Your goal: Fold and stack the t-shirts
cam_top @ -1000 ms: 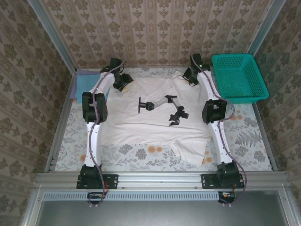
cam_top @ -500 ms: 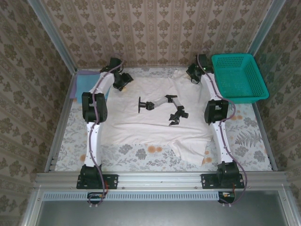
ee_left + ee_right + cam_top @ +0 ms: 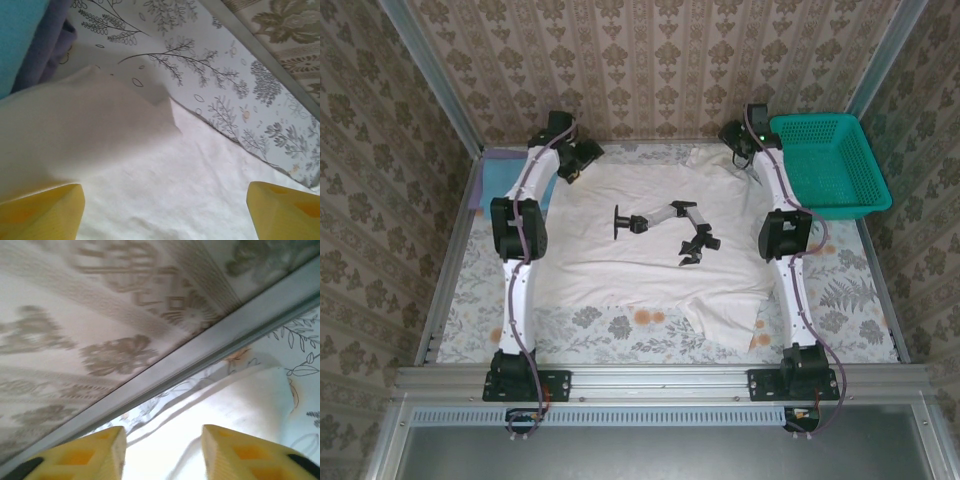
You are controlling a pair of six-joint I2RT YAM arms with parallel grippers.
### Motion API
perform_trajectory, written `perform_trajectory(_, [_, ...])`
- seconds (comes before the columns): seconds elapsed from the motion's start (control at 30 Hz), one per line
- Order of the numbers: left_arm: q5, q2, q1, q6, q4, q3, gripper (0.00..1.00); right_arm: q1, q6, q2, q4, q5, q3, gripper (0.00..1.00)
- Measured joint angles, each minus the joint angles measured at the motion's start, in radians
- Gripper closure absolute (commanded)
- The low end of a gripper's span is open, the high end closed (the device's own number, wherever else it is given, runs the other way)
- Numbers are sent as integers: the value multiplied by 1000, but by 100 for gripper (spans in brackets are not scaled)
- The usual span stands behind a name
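Two soft shirts lie on the leaf-printed tabletop point(image 3: 850, 290), which patterned beige wallpaper point(image 3: 650, 60) shuts in on three sides, with a grey metal rail point(image 3: 640, 143) along the foot of the far wall; the off-white cotton t-shirt point(image 3: 620, 265) is spread flat across the middle, black chest print point(image 3: 665, 228) upward, its far edge close to that rail and its near hem rumpled towards the right; the light blue cotton shirt point(image 3: 503, 175) sits folded in the far left corner, with a purple cloth point(image 3: 475, 195) showing at its outer edge; the teal plastic mesh basket point(image 3: 880, 195) stands in the far right corner, apart from the off-white shirt; the left gripper point(image 3: 582, 155) hangs over the far left corner of the off-white shirt, and in the left wrist view its yellow fingers point(image 3: 45, 210) stand wide apart above the cloth, where a small fold is raised beside the blue shirt; the right gripper point(image 3: 732, 135) is at the far right corner of the shirt, hard against the rail, and in the right wrist view its fingers point(image 3: 240, 450) are parted with nothing between them; bare tabletop shows as a strip along the near side, a narrow band down the left, and a wider patch on the right between the shirt and the side frame.
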Motion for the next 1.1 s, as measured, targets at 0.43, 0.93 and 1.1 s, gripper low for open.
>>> perform_trajectory(0.43, [-28,-742,-33,81,65,-854,19,-3,-309,-402,-555,3,172,35])
perform_trajectory(0.93, [18,-1093,200,124,-68,-1459,31,55,-375,-894,-886,127,-554,24])
perform_trajectory(1.1, [13,-1117,229,130,-76,-1464,35,-10,-235,-1577,-512,-40,-1552,23])
